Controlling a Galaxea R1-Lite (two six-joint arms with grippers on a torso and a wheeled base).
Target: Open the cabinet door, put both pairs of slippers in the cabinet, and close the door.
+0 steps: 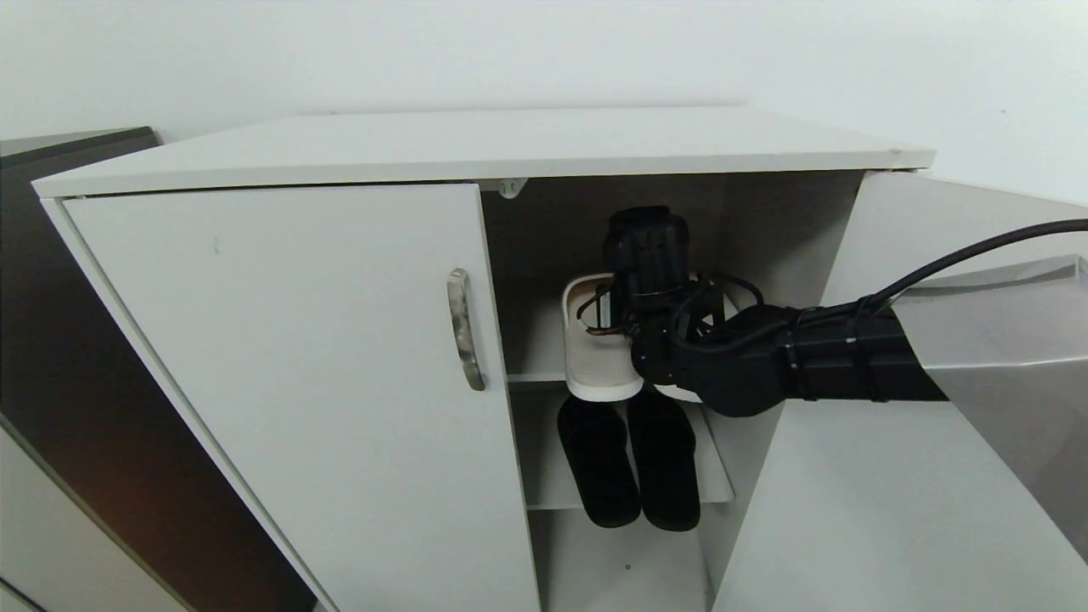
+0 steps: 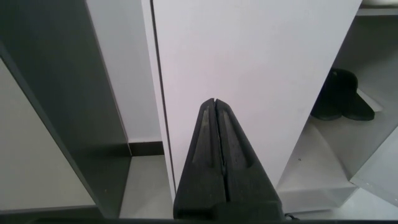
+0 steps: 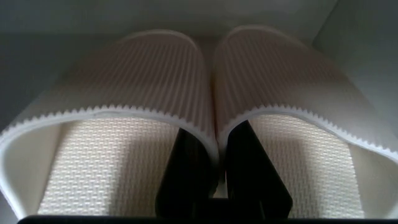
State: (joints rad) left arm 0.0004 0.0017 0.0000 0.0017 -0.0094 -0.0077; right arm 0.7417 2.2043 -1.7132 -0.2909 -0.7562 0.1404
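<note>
White slippers [image 3: 155, 93], ribbed straps over textured footbeds. Sit side by side on the upper shelf [image 1: 531, 361] of the cabinet [image 1: 476, 149], heels past its edge. Close up, right gripper [image 3: 216, 140] seemingly clamped on both inner strap edges. From the head, black slippers [image 1: 629, 463] on the lower shelf [image 1: 548, 480]. Left gripper [image 2: 214, 104] pressed together, facing the shut left door [image 2: 249, 56].

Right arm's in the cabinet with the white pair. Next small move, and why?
Probably open the right gripper and let go. It is shut on the white slippers, which already seem to lie on the upper shelf, heels slightly over its edge; the black slippers sit on the shelf below.
</note>
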